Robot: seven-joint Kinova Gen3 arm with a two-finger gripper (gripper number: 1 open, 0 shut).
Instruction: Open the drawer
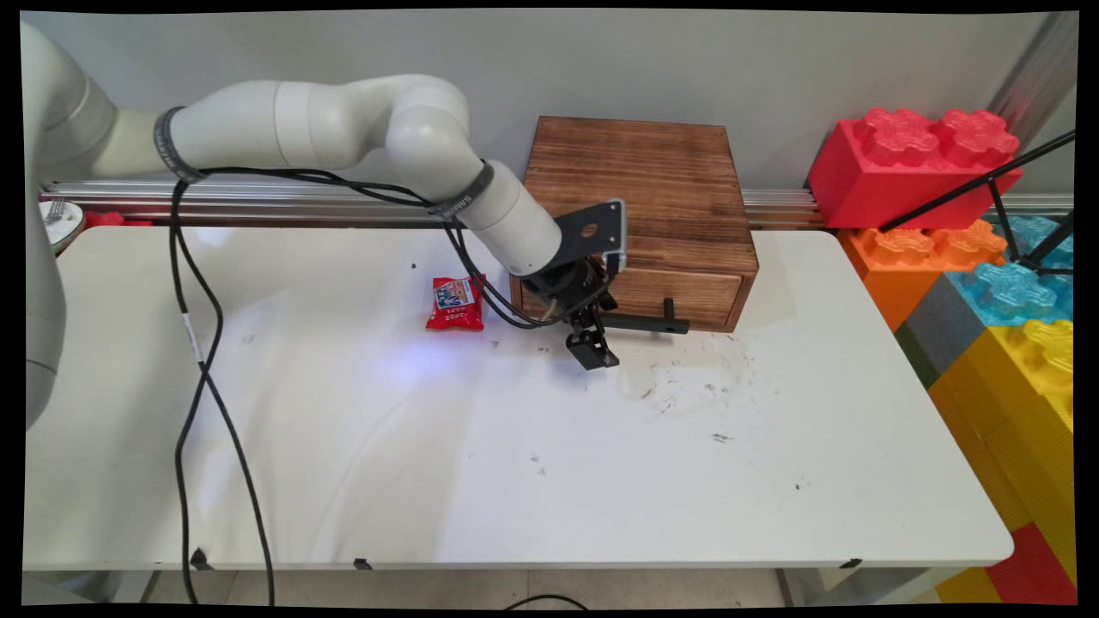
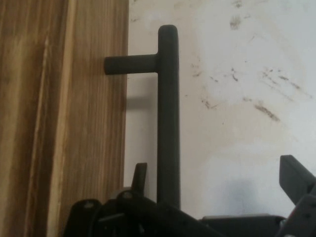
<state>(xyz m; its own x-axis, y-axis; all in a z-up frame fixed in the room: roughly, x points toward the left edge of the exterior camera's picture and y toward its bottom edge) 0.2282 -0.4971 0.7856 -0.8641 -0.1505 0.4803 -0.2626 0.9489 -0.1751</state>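
Drawer handle point(image 1: 644, 324), a black bar on short posts, stood out from the front of the wooden box's drawer point(image 1: 687, 296) and ran left to right just above the desk point(image 1: 515, 446). In the main view the wooden box point(image 1: 640, 202) sat at the far side of the desk against the wall rail. The gripper point(image 1: 592, 343) hung low in front of the box's left part, at the left end of the handle, its tip close over the desk. A red snack packet point(image 1: 456, 303) lay flat on the desk just left of the box, near the black cables point(image 1: 197, 360) drooping from the arm. Large toy blocks, red point(image 1: 910, 167), orange point(image 1: 927, 257), blue point(image 1: 1004, 296) and yellow point(image 1: 1022, 403), were stacked beyond the desk's right end. Dark smudges point(image 1: 678, 390) marked the desk in front of the drawer.

In the hand view the handle point(image 2: 168, 113) ran up the picture from the gripper's linkage, one post joining it to the wooden drawer front point(image 2: 59, 118). The jaws stood apart: one finger point(image 2: 139, 175) showed between the wood and the bar, the other point(image 2: 296, 177) well out on the desk side, so the bar lay between them nearer the first. Neither finger clearly touched the bar. The scuffed white desk point(image 2: 232, 74) filled the rest.
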